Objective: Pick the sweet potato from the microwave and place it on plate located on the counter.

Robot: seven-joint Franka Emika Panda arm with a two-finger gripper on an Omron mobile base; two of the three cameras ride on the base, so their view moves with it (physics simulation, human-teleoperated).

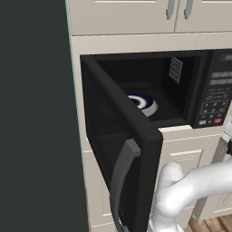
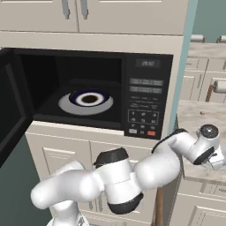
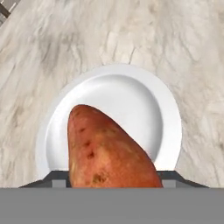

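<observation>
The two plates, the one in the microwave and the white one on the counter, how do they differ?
The microwave plate has a dark blue ring and dark centre; the counter plate is plain white. The microwave plate sits in the black cavity with nothing on it; the counter plate lies on marbled stone under the sweet potato that the gripper holds. Both are round.

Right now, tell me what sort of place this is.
A simulated home kitchen, most likely. A built-in microwave stands open among cream cabinets, and beside it runs a marble-look counter bearing a white plate, over which the pincer holds a sweet potato.
</observation>
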